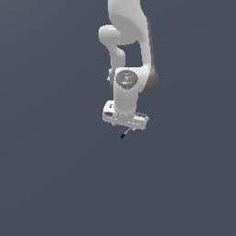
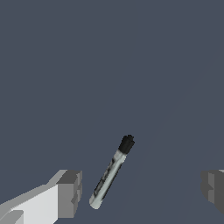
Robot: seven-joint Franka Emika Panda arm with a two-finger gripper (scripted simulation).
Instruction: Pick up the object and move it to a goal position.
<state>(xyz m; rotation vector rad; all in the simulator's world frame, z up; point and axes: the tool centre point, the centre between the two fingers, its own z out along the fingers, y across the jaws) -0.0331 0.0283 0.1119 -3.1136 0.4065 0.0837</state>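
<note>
The object (image 2: 111,173) is a small grey stick with a black tip. In the wrist view it sits tilted between my two fingers, close to one grey pad (image 2: 70,192) and far from the other pad (image 2: 214,188). Neither pad touches it. My gripper (image 2: 142,190) is open wide. The exterior view shows the object (image 1: 125,133) as a tiny dark stick just below the white gripper (image 1: 126,127), which points down over it.
A plain dark grey surface (image 1: 55,175) fills both views. The white arm (image 1: 131,41) rises above the gripper toward the top of the exterior view.
</note>
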